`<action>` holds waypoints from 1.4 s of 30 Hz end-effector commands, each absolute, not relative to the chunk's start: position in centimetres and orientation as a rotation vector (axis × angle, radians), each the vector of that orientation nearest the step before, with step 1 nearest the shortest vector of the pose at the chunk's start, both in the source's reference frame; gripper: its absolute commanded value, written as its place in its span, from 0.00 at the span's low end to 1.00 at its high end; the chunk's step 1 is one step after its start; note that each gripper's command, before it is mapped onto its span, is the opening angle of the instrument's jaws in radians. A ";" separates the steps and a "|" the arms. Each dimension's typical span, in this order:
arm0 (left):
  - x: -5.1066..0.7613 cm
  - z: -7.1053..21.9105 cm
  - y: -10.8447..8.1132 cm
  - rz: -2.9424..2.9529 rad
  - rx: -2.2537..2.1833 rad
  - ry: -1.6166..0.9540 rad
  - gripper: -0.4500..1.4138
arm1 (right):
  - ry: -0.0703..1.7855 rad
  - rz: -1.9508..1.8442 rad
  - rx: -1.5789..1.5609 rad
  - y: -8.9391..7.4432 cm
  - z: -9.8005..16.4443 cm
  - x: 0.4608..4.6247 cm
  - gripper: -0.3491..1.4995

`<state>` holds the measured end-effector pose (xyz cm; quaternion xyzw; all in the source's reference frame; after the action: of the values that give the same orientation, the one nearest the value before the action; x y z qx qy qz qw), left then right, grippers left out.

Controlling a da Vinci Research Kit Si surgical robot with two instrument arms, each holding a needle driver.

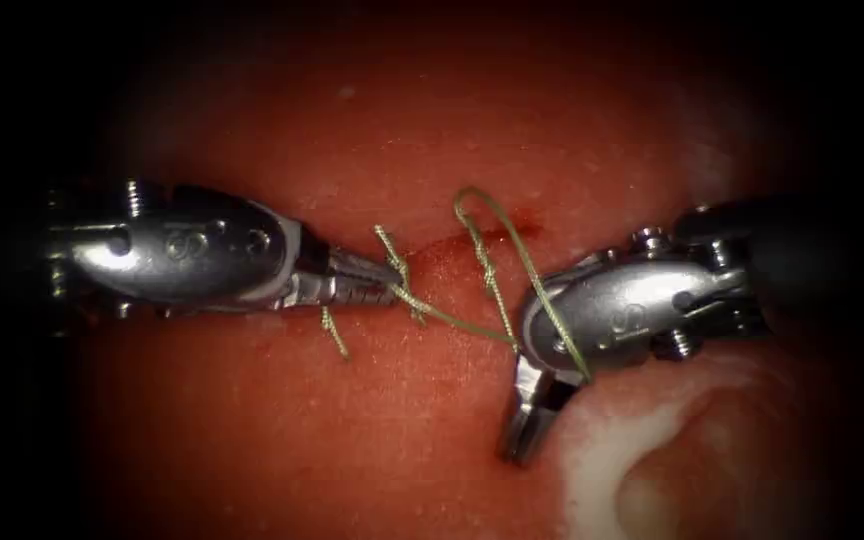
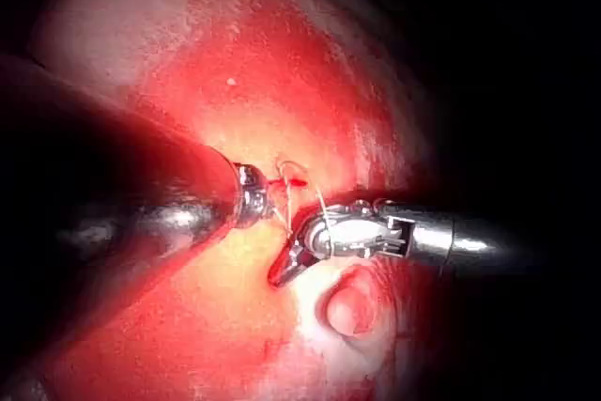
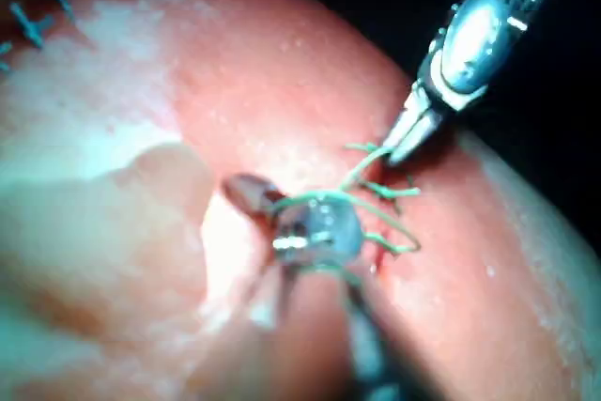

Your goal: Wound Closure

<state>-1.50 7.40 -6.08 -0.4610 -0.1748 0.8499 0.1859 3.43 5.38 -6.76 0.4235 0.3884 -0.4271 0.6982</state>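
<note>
Beside the cut (image 1: 472, 240), left gripper (image 1: 384, 283) grips thread (image 1: 452, 320).

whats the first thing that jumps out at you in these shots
The olive thread stands out: a knotted strand rises from the tissue at the centre, and a loop drapes over the right tool. The left tool, coming in from the left, has its jaws shut on the thread beside the knots. The right tool's jaws point down toward a pale patch and hold nothing.

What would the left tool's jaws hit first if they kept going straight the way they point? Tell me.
Probably the thread that the left tool is already shut on, then the right tool across the cut. Depth is unclear, so it might pass above the tissue.
</note>
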 end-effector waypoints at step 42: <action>-1.76 -7.2 4.5 2.487 -1.306 -0.668 0.05 | 1.095 -0.383 0.860 6.9 -6.7 3.71 0.00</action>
<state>-1.70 4.58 -7.28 -0.4493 -0.2277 0.8547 0.1256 3.62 6.89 -6.73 0.3942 0.4999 -0.1733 0.7515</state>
